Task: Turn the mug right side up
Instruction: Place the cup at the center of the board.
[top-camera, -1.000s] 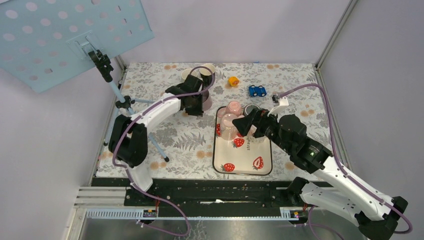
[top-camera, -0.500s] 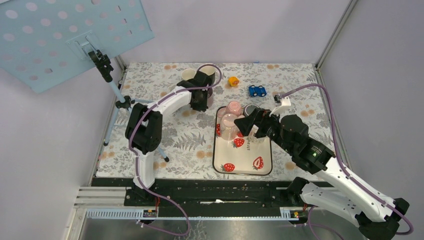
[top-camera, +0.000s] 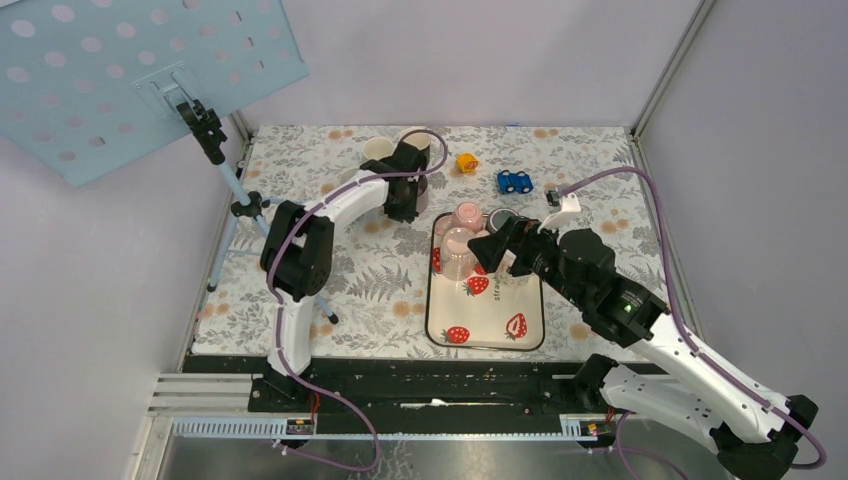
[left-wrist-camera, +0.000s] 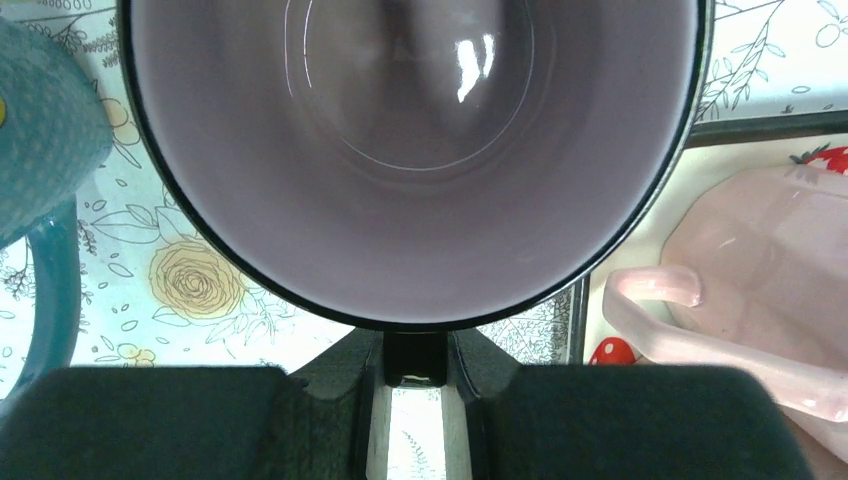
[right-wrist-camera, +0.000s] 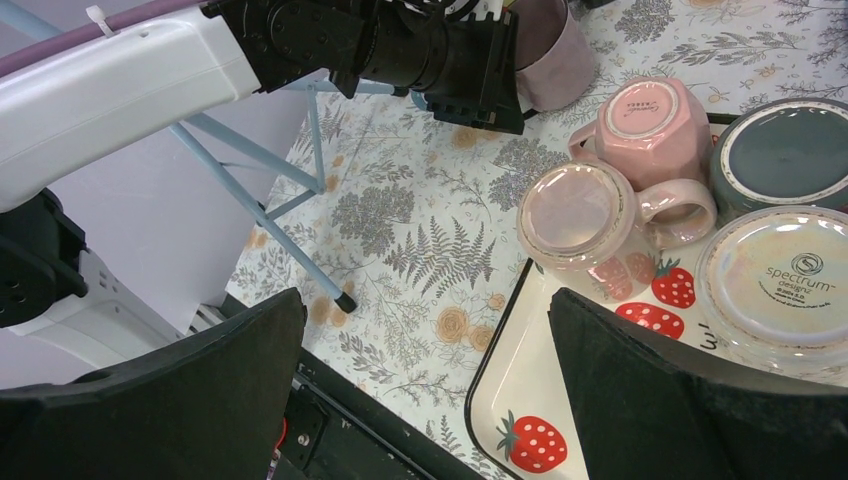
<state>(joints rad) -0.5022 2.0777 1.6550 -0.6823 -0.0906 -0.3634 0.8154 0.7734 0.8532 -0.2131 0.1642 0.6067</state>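
Observation:
My left gripper is shut on the dark handle of a mauve mug with a black rim, just beyond the back left corner of the tray. The mug's open mouth faces the left wrist camera and fills that view, with my closed left gripper below it. In the right wrist view the mug shows its pink wall past the left gripper. My right gripper hovers open over the strawberry tray, and nothing is between the tips of my right gripper.
On the tray stand upside-down pink mugs, a dark grey bowl and a clear glass. Cream cups, a yellow toy and a blue car lie at the back. A tripod stands at the left.
My left arm has come down a little with the mug in its grip, turning at the wrist. The right arm has hardly shifted.

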